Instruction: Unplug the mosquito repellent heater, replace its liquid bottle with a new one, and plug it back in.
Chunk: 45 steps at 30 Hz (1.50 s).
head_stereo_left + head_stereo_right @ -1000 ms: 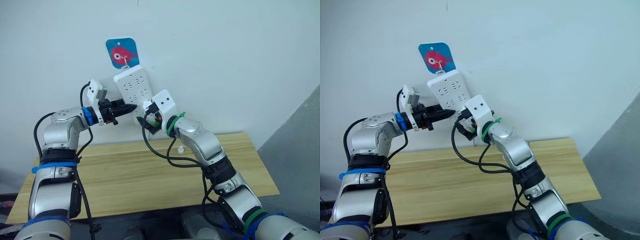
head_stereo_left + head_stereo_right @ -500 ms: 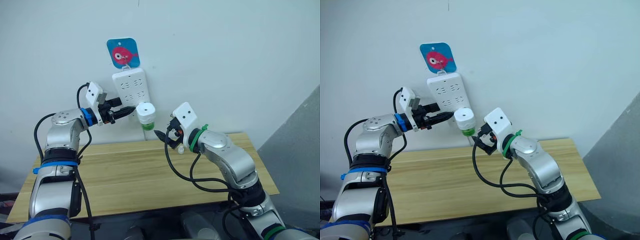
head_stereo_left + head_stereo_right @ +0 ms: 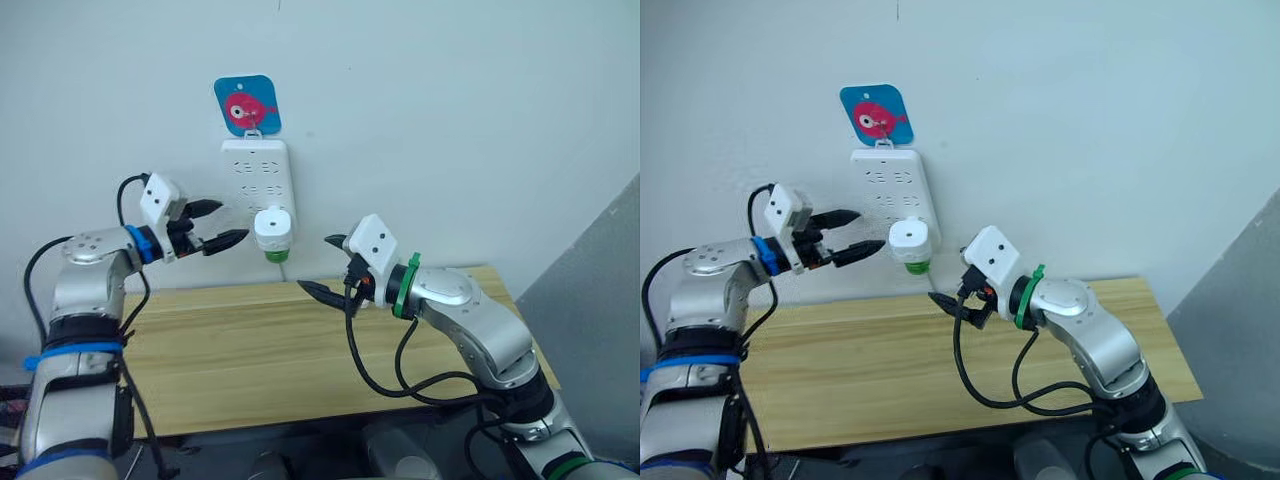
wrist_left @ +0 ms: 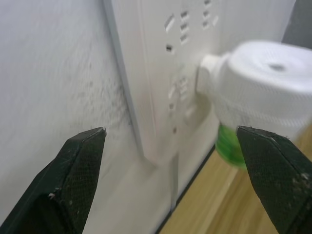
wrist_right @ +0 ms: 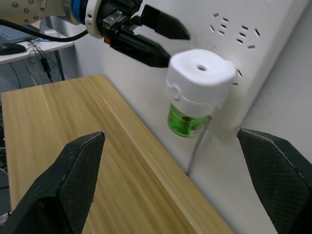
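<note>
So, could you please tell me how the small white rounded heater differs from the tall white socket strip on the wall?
The small white rounded heater is compact and curved; the tall white socket strip is long, flat and rectangular. The heater carries a green bottle underneath, the strip does not. The heater has one round hole on top; the strip has rows of slots. Both are white plastic, and the heater sits plugged into the strip.

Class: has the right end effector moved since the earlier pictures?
Yes. The right end effector has drawn back from the power strip.
</note>
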### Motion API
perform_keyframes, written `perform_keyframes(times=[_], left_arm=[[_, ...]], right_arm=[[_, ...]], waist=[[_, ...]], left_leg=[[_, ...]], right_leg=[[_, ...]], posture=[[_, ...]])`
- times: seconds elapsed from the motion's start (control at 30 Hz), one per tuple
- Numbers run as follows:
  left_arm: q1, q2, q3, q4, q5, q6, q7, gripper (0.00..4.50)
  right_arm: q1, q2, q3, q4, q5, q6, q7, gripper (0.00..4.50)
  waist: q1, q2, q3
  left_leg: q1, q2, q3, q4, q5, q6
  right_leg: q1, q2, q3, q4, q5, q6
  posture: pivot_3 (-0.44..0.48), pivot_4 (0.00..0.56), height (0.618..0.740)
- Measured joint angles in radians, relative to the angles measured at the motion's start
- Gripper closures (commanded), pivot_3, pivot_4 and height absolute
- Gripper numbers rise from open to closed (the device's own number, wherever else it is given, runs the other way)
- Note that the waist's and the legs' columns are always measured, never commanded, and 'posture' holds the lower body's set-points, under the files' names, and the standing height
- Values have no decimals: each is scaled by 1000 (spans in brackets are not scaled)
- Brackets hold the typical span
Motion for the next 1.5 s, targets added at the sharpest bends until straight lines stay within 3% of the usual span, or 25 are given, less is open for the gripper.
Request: perform_keyframes(times=[0.2,0.37,0.4,0.53,0.7,1.5], left_arm=[[373,35,133,-448,-139,180,34,0],[661,-37,152,-829,-255,294,104,0],[691,-59,155,-889,-270,301,131,0],[763,-106,166,-1023,-304,304,210,0],[788,-131,164,-1060,-300,284,271,0],[764,-124,118,-1046,-276,228,275,0]], right_arm=[[-10,24,13,69,-5,-64,8,2431],[-23,66,34,173,-35,-114,-16,4333],[-30,80,38,196,-50,-125,-26,4462],[-43,128,43,254,-76,-158,-62,4462],[-52,188,39,331,-117,-190,-127,4462],[-72,249,30,401,-178,-222,-224,4462]], waist=[[28,0,0],[68,-1,2],[79,-1,2],[101,-1,2],[106,-1,2],[107,-1,2]], left_leg=[[0,2,1,0,0,0],[1,2,1,0,0,0],[1,1,1,0,0,0],[2,0,5,0,0,-1],[2,1,6,-1,0,-1],[2,1,6,-1,0,-1]], right_leg=[[0,-1,1,0,0,0],[1,-3,1,-1,0,-1],[1,-2,1,-1,0,-1],[2,-2,2,-2,-1,-1],[1,-1,2,-2,-1,-1],[1,-1,2,-2,-1,-3]], posture=[[-109,76,740],[-88,76,740],[-83,75,740],[-68,73,740],[-60,72,740],[-64,67,740]])
